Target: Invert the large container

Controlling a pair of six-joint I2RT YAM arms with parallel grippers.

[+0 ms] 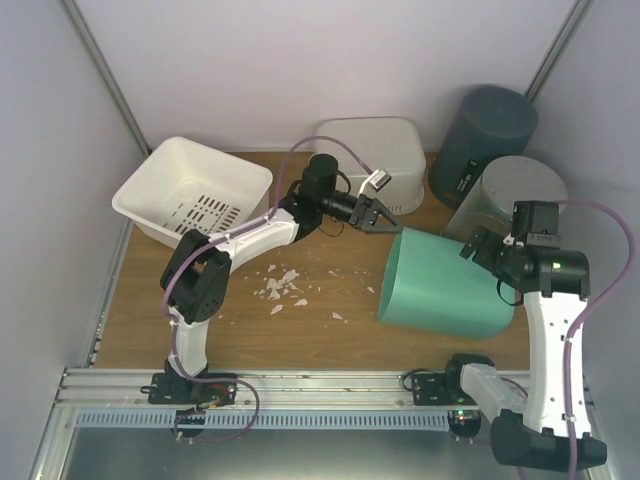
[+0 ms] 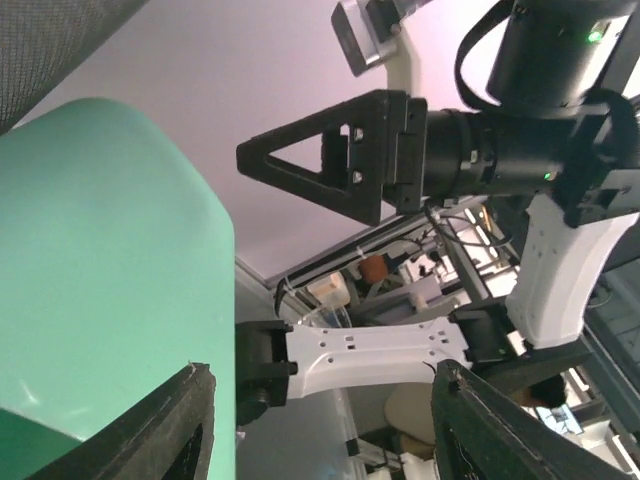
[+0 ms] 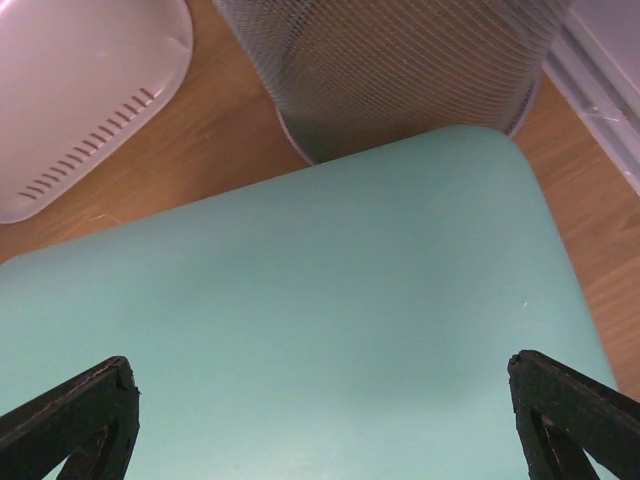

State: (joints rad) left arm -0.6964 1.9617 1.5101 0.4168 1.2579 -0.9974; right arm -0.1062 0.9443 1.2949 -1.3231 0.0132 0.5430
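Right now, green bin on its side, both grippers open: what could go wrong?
1. The green container lies on its curved side, and neither the left gripper nor the right gripper is closed on it. A push may roll or slide it.
2. The mesh bin stands close behind it, so tipping the container up could knock it.
3. White scraps lie just left of it and may end up under the rim.

object: large container (image 1: 445, 285) | look: plain mint-green bin, smooth walls, rounded corners | state: not upside down | pose: tipped over, lying on its side, long axis left-right | place: right half of worktop (image 1: 300, 330)
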